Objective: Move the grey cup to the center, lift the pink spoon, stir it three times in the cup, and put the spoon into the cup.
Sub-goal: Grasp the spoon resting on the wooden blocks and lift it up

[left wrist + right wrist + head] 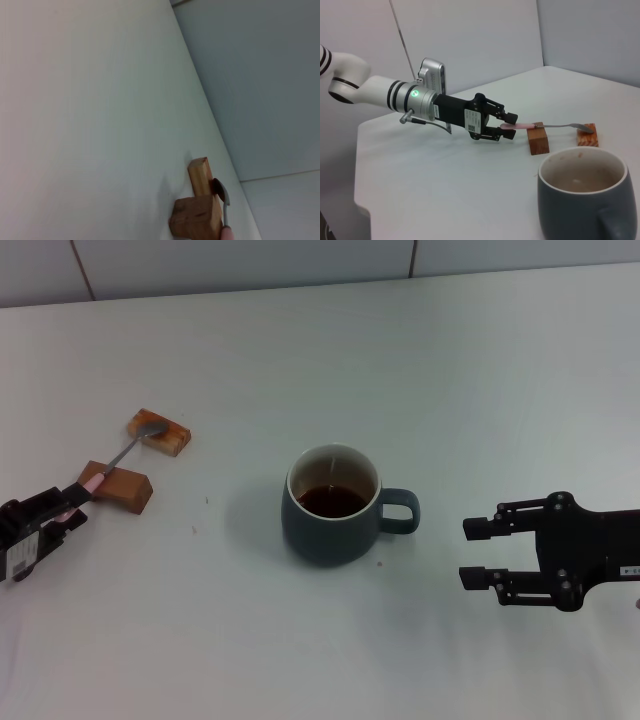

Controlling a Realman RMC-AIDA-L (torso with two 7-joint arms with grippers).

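Pink spoon (122,454) is sitting at mid-left of the head frame, bridging two brown blocks (118,486): bowl resting on the far block, pink handle end lying over the near one. Long axis is running diagonally, bowl pointing up-right, handle pointing down-left toward my left hand (62,508).

I'm reading it as light, stiff and thin, with a slick metal neck. The handle is the place to grip, since it's raised off the surface.

In the right wrist view my left hand (506,126) is showing its fingers part open around the tip of the pink handle (520,126); no grip yet, and the spoon isn't lifted yet.

Grey cup (333,506) is standing upright near frame centre, handle pointing right, brown liquid inside. It's ceramic, so heavy and breakable, and it could spill.

My right hand (478,552) is hovering right of the cup, fingers spread wide, holding nothing, just beside the cup handle but apart from it.

Risk as I'm judging it: a tip-only grip may be letting the spoon pivot on lift.
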